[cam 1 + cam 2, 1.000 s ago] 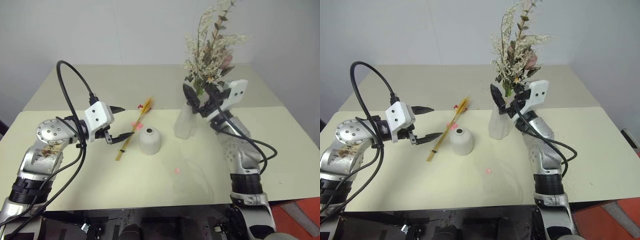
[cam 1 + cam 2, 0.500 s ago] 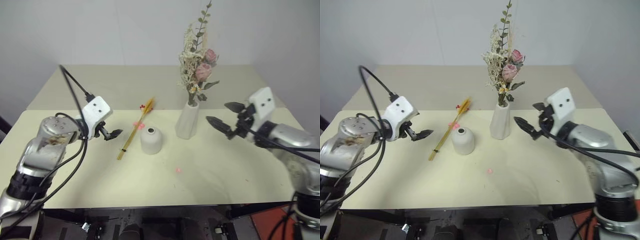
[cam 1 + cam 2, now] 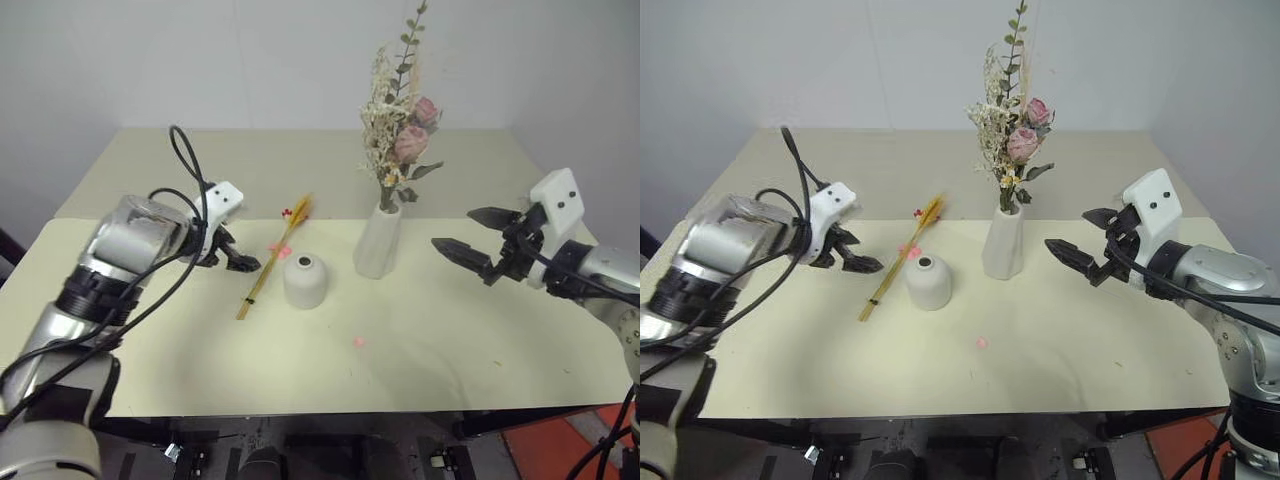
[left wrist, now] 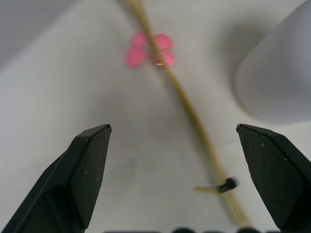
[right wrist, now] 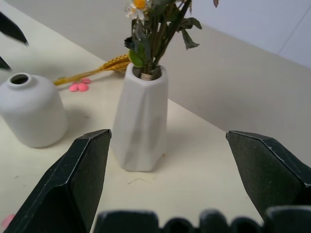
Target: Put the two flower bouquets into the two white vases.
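Rose bunch (image 3: 400, 110) sitting in tall vase (image 3: 378, 240): first half done. Wheat bundle (image 3: 272, 258) lying on counter (image 3: 450, 340), just left of dome vase (image 3: 304, 281). Left pincer (image 3: 238, 258) hovering beside stalks, fingers apart, empty. Right pincer (image 3: 478, 243) gaping, empty, right of tall vase. Next: closing on stalks, lifting, threading into dome vase's small hole.

1. A cream table (image 3: 480, 350) carries everything.
2. The tall vase (image 3: 377, 240) and short round vase (image 3: 304, 281) stand near its middle.
3. The wheat bundle (image 3: 270, 261) lies flat just beside the short vase.
4. A pink petal (image 3: 358, 342) lies toward the near edge.
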